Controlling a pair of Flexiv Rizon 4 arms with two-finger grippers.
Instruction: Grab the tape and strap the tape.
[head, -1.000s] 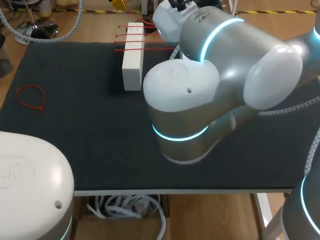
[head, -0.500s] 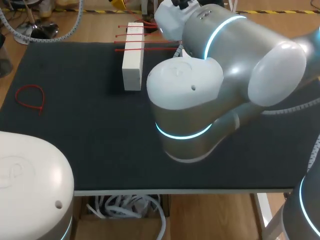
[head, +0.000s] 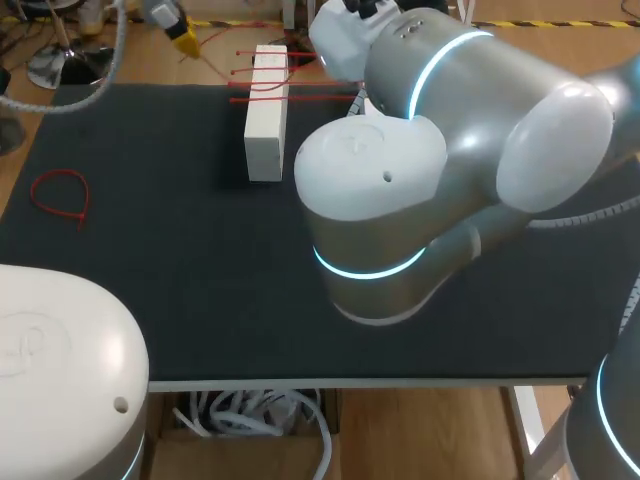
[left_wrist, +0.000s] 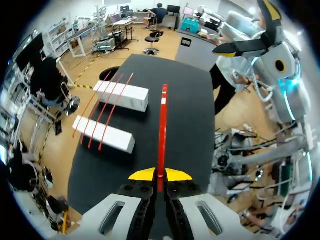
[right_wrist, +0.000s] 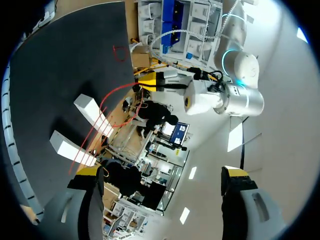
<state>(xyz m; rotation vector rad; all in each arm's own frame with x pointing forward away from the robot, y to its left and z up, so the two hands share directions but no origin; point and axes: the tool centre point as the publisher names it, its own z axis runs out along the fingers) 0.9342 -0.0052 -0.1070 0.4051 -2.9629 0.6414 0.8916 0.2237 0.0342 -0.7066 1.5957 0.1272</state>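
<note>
Tape: thin curved red strap (left_wrist: 162, 130), pinched in my left gripper (left_wrist: 160, 175), jutting ahead above the black table (left_wrist: 190, 140).
Left arm: raised by the table's far edge.
Right gripper (right_wrist: 162, 172): fingers wide apart, empty.

Two blocks (left_wrist: 121, 96) sit side by side at the table's (head: 150, 300) far edge, ties (left_wrist: 102, 120) lying across both. A looped tie (head: 60, 196) lies well apart on the left. The left gripper (left_wrist: 160, 175) hangs left of the blocks, pinching a single tie (left_wrist: 162, 120).
</note>
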